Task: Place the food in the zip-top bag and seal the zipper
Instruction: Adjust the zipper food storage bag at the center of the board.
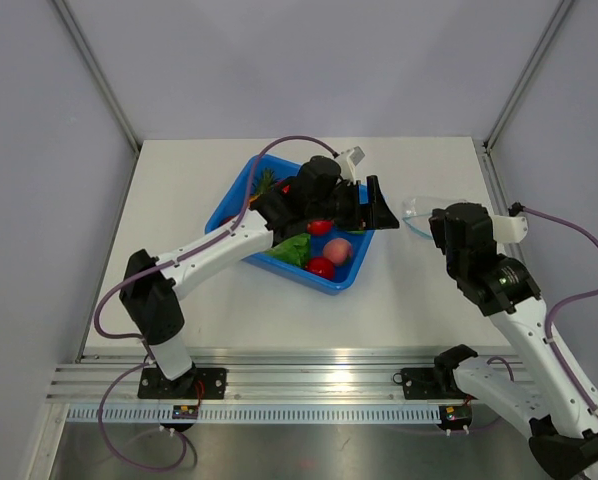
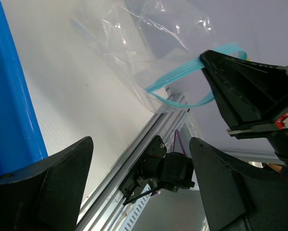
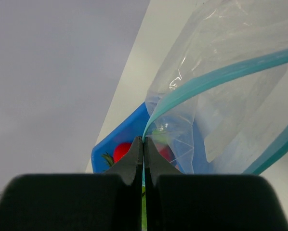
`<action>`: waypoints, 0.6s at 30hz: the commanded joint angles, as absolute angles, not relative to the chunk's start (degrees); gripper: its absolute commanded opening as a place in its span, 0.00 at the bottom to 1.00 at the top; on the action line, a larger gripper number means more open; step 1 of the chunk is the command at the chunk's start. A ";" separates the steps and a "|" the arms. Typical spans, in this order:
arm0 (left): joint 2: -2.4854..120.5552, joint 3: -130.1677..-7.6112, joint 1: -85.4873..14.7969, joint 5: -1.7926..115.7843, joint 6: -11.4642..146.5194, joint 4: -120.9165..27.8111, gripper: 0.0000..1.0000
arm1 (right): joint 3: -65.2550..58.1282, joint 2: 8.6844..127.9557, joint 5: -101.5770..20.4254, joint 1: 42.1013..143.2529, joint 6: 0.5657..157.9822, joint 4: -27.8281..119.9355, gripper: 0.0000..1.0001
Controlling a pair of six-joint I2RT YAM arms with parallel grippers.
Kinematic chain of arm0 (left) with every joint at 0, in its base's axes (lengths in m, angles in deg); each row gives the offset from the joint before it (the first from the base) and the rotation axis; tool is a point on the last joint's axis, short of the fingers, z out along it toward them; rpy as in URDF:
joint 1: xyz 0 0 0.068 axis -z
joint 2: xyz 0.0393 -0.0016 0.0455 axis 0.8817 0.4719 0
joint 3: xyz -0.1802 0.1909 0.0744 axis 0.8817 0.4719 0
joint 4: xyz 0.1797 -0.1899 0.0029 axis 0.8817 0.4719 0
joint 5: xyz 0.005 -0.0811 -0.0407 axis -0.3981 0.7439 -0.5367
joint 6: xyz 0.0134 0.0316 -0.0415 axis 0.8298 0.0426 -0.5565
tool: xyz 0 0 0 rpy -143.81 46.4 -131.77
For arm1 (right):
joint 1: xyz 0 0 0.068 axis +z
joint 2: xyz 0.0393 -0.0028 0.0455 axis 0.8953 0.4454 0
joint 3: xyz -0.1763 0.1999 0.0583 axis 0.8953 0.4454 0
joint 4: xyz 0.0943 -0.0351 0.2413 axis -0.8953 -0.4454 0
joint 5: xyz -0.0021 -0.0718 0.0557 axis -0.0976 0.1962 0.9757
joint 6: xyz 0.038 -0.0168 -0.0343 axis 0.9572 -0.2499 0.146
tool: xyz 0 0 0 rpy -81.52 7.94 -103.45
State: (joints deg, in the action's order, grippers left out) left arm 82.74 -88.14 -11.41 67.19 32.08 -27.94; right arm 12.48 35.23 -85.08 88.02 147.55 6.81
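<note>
We have the right gripper (image 3: 143, 142) pinched tight on the zipper (image 3: 206, 79), zip-top bag (image 1: 424, 212) mouth parted, just beside the blue tray (image 1: 344, 283), left gripper (image 2: 141, 144) spread wide and empty, facing the bag, food (image 1: 321, 267) in the tray, possibly a peach among it.

White table (image 1: 179, 220), blue tray (image 1: 331, 285) on it

Lab test cell, grey panels (image 1: 279, 60), aluminium rail (image 1: 309, 385)
</note>
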 commanded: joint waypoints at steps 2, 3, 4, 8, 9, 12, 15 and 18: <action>83.38 -93.13 -11.13 66.67 32.08 -26.89 0.83 | 8.97 37.59 -84.00 87.37 139.88 11.40 0.00; 84.17 -94.53 -11.13 66.66 32.61 -25.65 0.83 | 8.44 38.82 -82.51 87.19 138.83 11.49 0.00; 85.74 -95.85 -11.04 66.93 33.66 -24.51 0.83 | 7.39 39.53 -81.89 87.11 137.69 11.23 0.00; 87.08 -98.76 -11.13 67.98 34.20 -23.18 0.83 | 5.54 42.34 -78.46 85.96 135.39 11.93 0.00; 87.08 -98.85 -11.13 67.90 34.11 -23.18 0.83 | 5.54 42.87 -76.71 85.09 134.95 12.45 0.00; 87.51 -98.94 -11.22 67.10 34.28 -22.48 0.83 | 5.62 43.23 -72.93 83.60 133.90 14.13 0.00; 88.57 -99.37 -11.31 67.19 34.02 -21.69 0.82 | 6.50 42.53 -71.42 82.98 133.54 15.80 0.00; 89.18 -99.55 -11.22 67.98 33.67 -22.38 0.82 | 6.50 42.26 -70.63 82.71 133.28 15.71 0.00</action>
